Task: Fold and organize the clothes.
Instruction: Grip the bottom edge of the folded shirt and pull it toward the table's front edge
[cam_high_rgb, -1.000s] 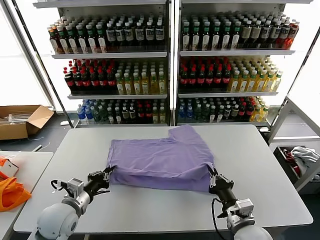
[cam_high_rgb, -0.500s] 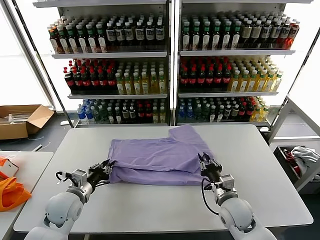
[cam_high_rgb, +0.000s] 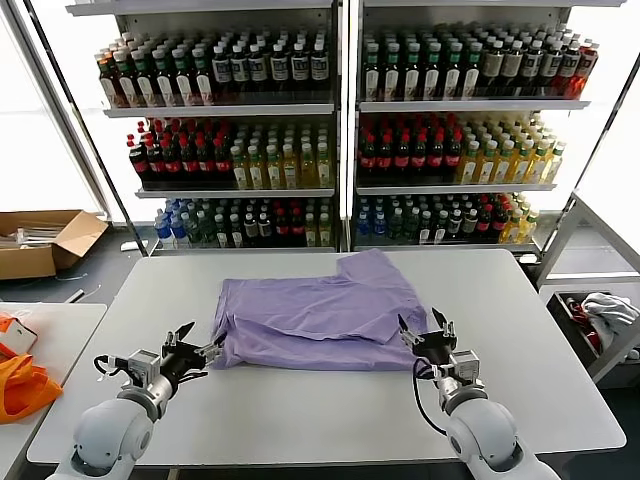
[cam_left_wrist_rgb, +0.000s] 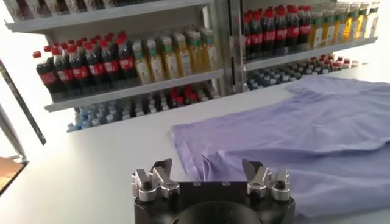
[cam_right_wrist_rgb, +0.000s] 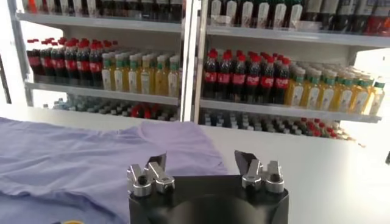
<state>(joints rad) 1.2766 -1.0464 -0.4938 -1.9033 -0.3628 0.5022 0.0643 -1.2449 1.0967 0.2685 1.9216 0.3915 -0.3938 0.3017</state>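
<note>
On the white rectangular table (cam_high_rgb: 300, 400), my thin lavender short-sleeved T-shirt (cam_high_rgb: 320, 320) lies folded across the middle, one sleeve reaching toward the far edge. My left gripper (cam_high_rgb: 190, 346) hovers just beside the shirt's left edge, fingers (cam_left_wrist_rgb: 161, 176) spread wide and holding nothing. My right gripper (cam_high_rgb: 424, 330) sits at the shirt's near right corner, its fingers (cam_right_wrist_rgb: 247, 164) likewise splayed open and empty, the fabric lying free beneath and beside them. Behind the table's far edge stand tall white shelves of bottled drinks (cam_high_rgb: 340, 110). An orange cloth (cam_high_rgb: 22, 385) rests on a neighbouring table to my left.
</note>
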